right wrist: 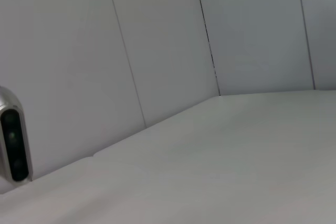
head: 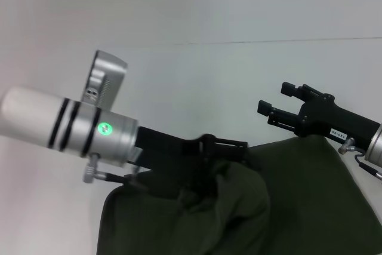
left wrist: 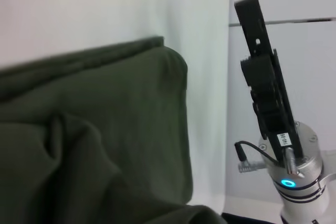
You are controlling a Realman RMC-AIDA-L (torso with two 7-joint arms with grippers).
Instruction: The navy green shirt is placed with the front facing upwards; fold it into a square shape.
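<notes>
Your navy green shirt (head: 310, 195) lies bunched along the near edge of the white table (head: 209, 82), with open surface beyond it up to the wall. Your left gripper (head: 230, 147) sits low on a raised fold; its jaws are opening, though the bunching hides the fingertips. Your right gripper (head: 276, 101) hangs above the shirt's far edge, jaws apart, holding nothing. The left wrist view alone shows the shirt's rounded folded corner (left wrist: 176, 64).
</notes>
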